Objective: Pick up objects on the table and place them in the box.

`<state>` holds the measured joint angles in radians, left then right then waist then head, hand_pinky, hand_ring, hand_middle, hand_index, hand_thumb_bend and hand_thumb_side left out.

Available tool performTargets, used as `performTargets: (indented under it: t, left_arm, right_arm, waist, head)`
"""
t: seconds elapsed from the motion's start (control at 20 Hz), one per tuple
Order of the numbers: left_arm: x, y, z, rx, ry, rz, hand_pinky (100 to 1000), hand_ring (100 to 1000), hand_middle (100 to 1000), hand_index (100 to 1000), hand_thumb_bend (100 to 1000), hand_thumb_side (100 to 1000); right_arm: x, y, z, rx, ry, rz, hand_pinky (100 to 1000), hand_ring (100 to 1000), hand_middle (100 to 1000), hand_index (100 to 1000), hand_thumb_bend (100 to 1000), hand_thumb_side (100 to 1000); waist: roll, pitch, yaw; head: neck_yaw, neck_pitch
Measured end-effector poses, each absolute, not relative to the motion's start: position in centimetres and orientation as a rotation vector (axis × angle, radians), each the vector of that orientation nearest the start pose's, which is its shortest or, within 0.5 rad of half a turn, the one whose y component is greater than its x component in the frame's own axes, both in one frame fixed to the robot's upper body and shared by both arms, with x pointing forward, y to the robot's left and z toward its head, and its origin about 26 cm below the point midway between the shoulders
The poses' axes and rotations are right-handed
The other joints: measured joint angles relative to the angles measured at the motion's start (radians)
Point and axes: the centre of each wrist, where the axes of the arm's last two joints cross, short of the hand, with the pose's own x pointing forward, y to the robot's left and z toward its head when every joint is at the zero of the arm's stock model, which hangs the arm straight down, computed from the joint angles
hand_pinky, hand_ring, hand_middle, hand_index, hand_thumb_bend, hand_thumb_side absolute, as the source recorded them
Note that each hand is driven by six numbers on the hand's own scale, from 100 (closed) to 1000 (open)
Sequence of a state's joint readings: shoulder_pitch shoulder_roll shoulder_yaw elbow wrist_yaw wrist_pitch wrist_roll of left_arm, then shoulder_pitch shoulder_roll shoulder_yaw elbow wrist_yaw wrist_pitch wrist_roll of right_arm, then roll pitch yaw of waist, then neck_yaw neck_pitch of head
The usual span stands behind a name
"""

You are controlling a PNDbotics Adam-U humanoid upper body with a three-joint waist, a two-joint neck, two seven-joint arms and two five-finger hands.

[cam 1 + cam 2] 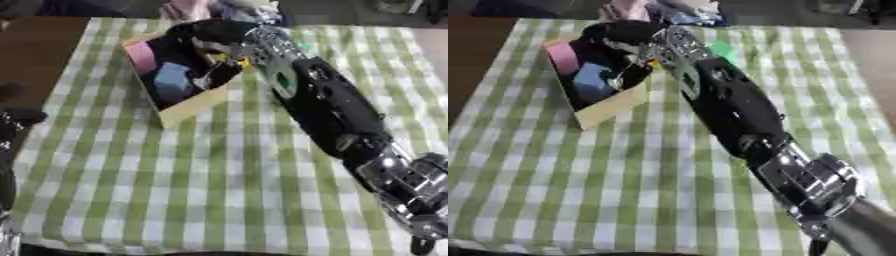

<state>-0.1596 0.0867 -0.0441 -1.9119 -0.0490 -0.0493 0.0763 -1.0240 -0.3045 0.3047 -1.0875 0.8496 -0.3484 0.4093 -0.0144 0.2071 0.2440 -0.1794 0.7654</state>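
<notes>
A cardboard box (194,107) stands tilted at the table's far left, with a pink object inside at its left. A blue object (172,80) lies inside it. My right hand (210,37) hangs over the box's opening, its arm (337,110) stretching in from the lower right. A small yellow bit (242,62) shows at the hand's underside by the box rim; whether it is held is blurred. A green object (724,50) lies on the cloth just behind the arm. A dark part of my left hand (19,117) shows at the left edge.
The green-and-white checked cloth (175,190) covers the table, with bare brown tabletop (35,50) to its left. Blurred coloured things (684,15) lie beyond the far edge.
</notes>
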Motion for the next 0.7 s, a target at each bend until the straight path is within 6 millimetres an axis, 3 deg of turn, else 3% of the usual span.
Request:
performTargets:
  t: [0.3,0.7]
  left_arm:
    - [29.4,22.8,12.1,0.085,-2.111,-0.098,670,566,727,765,116,834]
    - [29.2,23.2,11.8,0.109,-2.098,-0.094,671,566,727,766,115,836]
  right_arm:
    - [45.9,-19.4,25.1,1.058,2.567,-2.458,960,972,982,1000,100,203]
    - [45.7,-23.7,24.3,1.214,2.666,-2.479,944,955,966,1000,100,206]
  waist:
    - [0.0,0.0,-0.034]
    - [0.0,0.0,-0.064]
  head:
    - [0.025,0.0]
    - [0.044,0.0]
